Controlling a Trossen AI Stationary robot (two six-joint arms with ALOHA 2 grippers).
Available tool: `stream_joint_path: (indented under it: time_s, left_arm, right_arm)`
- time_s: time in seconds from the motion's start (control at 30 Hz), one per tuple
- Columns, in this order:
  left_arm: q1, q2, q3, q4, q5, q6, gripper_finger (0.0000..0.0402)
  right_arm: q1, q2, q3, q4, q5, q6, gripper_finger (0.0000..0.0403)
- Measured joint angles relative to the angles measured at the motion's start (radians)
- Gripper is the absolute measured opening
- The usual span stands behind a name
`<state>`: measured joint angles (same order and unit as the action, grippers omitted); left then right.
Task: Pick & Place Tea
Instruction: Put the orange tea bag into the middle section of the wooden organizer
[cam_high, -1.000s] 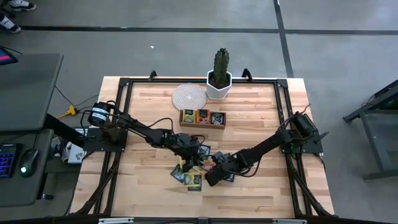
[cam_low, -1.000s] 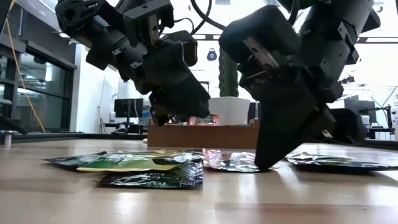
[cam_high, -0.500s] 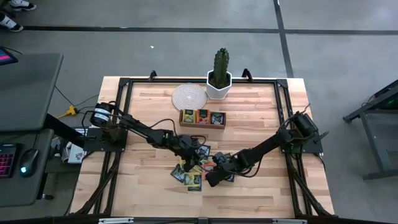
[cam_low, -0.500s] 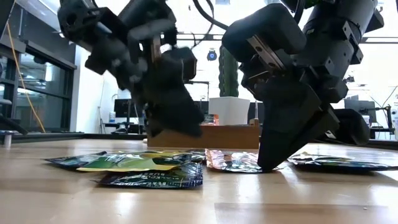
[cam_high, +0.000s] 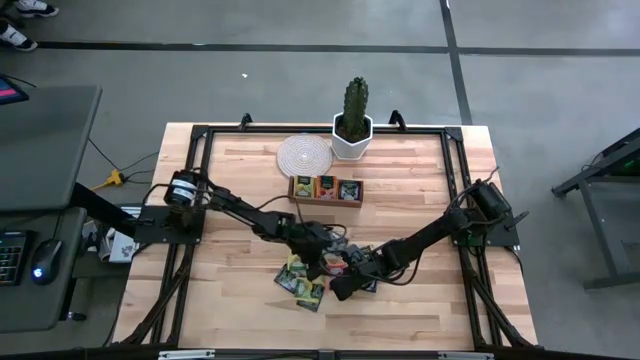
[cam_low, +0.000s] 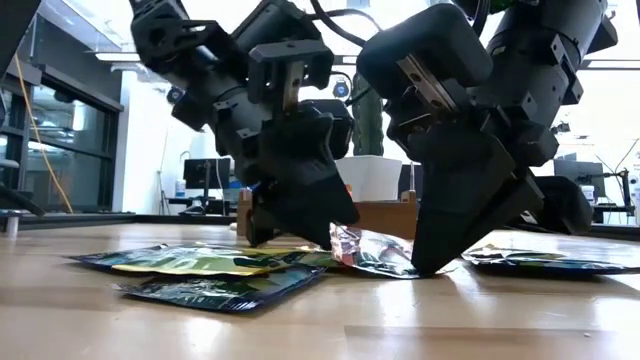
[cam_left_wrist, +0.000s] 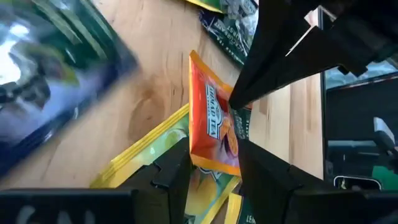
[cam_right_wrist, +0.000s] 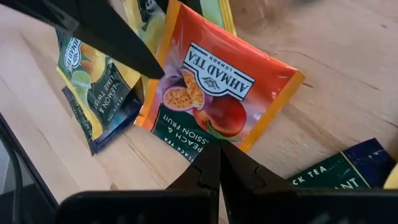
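Several flat tea packets lie scattered in mid-table. Among them, an orange packet (cam_right_wrist: 211, 93) sits partly on a yellow-green packet (cam_right_wrist: 87, 74). My right gripper (cam_right_wrist: 217, 152) (cam_high: 342, 281) is shut, with its tips on the orange packet's edge. My left gripper (cam_left_wrist: 213, 152) (cam_low: 295, 235) is open and low over the pile. Its fingers stand on either side of the same packet's opposite end (cam_left_wrist: 214, 146). A dark green packet (cam_low: 225, 290) lies nearest the front. My right gripper presses its shut fingertips (cam_low: 425, 265) down on the orange packet's edge (cam_right_wrist: 214, 144), slanting down from the table's right. That edge stays on the table, while the opposite edge (cam_low: 340, 235) is tipped up. My left gripper's fingers flank the raised end; I cannot tell whether they touch it.
A brown wooden tray (cam_high: 325, 201) holding three packets stands behind the pile. A potted cactus (cam_high: 354, 115) and a round woven coaster (cam_high: 304, 155) are at the far edge. More dark packets (cam_high: 366, 257) lie under the right arm. A black frame (cam_high: 195, 135) runs along the table's sides.
My left gripper has come down and toward the right gripper, rolling as it went, and now stands astride the orange packet's end. The packet's free edge has tipped up from the table. The dark packet in front has shifted a little.
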<state>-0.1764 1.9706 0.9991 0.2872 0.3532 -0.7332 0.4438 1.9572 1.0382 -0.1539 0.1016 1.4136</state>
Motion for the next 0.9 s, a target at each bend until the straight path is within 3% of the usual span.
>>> stream_joint_path:
  time_s: [0.23,0.9]
  left_arm:
    - [0.008,0.001,0.069,-0.160,0.010,0.075,0.0134]
    - [0.006,0.001,0.083,-0.105,0.023,0.075,0.0134]
  right_arm:
    - [0.000,0.000,0.000,0.001,0.005,-0.008,0.0000]
    - [-0.001,0.001,0.000,0.010,0.012,-0.019,0.0000]
